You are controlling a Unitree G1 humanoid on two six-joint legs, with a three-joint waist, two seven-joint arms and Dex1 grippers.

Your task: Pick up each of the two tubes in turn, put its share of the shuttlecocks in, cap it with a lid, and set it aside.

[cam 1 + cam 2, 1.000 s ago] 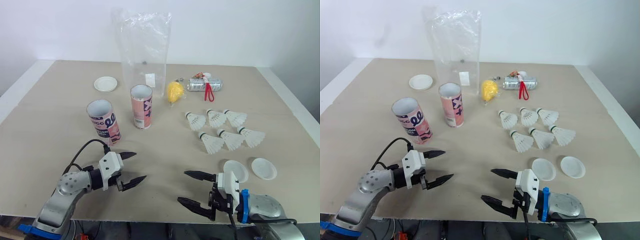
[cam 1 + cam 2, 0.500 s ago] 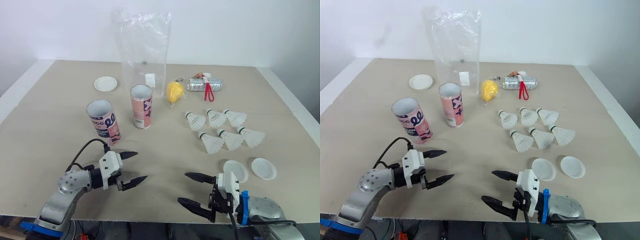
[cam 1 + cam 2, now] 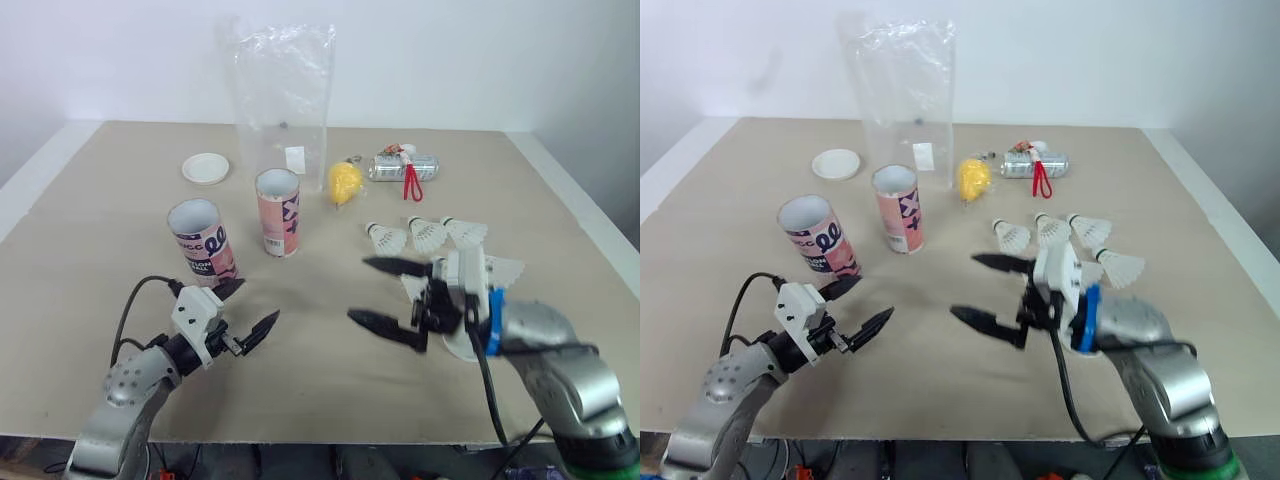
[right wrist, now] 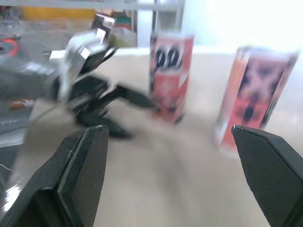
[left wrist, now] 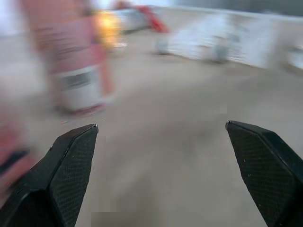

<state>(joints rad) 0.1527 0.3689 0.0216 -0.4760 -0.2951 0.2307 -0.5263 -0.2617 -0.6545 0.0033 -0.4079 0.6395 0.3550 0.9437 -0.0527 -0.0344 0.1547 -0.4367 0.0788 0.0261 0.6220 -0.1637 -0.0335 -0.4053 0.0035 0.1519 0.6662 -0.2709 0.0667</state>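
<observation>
So where are the tubes?

Both stand upright and open-topped on the table (image 3: 90, 230), left of centre. The near tube (image 3: 203, 243) is just ahead of the left gripper (image 3: 250, 305). The far tube (image 3: 277, 212) is beyond it, in front of a clear bag (image 3: 283, 90).

And the grippers?

Both are spread wide, holding nothing. The right gripper (image 3: 358, 289) hangs over the middle of the table, beside the shuttlecocks (image 3: 415, 236).

How would you take a tube?

It looks like thin card: light and fairly stiff, but hollow, so I'd expect it to dent or tip under a hard squeeze. I'd close gently across the middle of the wall, not at the rim.

The shuttlecocks?

Feather-light and fragile, I'd judge. Pinch the cork, never the skirt.

Lids?

One lid (image 3: 206, 168) lies flat, well behind the near tube.
</observation>
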